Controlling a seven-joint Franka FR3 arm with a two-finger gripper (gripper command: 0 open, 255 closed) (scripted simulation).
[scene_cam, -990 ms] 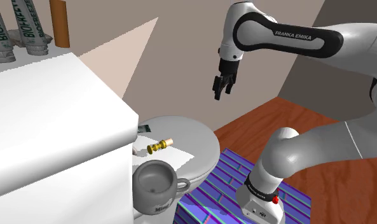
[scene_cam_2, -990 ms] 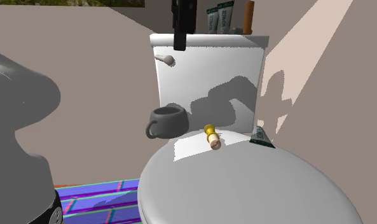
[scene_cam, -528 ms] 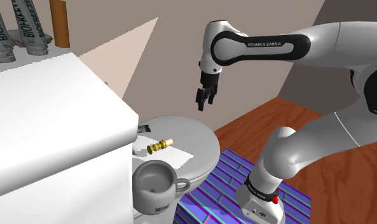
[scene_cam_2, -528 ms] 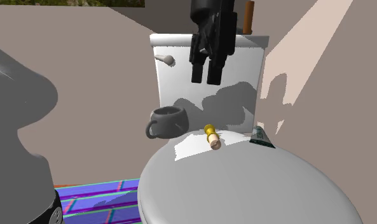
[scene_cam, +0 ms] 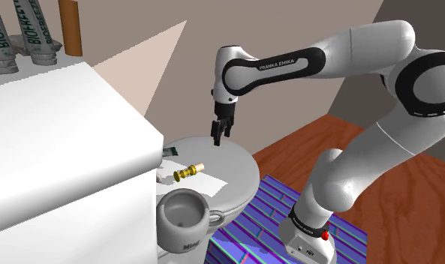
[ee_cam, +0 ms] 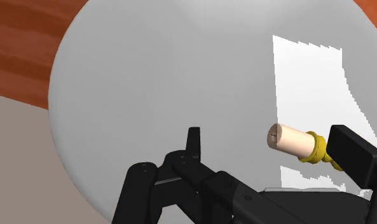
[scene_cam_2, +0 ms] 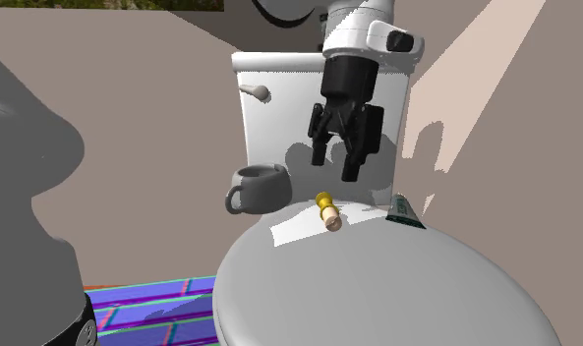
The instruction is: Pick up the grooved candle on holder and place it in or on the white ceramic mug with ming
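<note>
Candle (scene_cam: 188, 172): lies flat on toilet lid (scene_cam: 237, 174), below your gripper (scene_cam: 217, 139), toward the shoulder view's left; fingers apart, empty.

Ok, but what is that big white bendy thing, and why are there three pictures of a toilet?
The white bendy thing is a robot arm. At its end sits a black gripper, like two fingers. They are open and hold nothing.

Three cameras took the pictures: one stands beside the robot, one looks at the toilet from the front, and one rides on the robot's hand.

On the closed toilet lid a small candle in a gold holder lies on its side. A grey mug stands close by. The robot is meant to put the candle in the mug.
</note>
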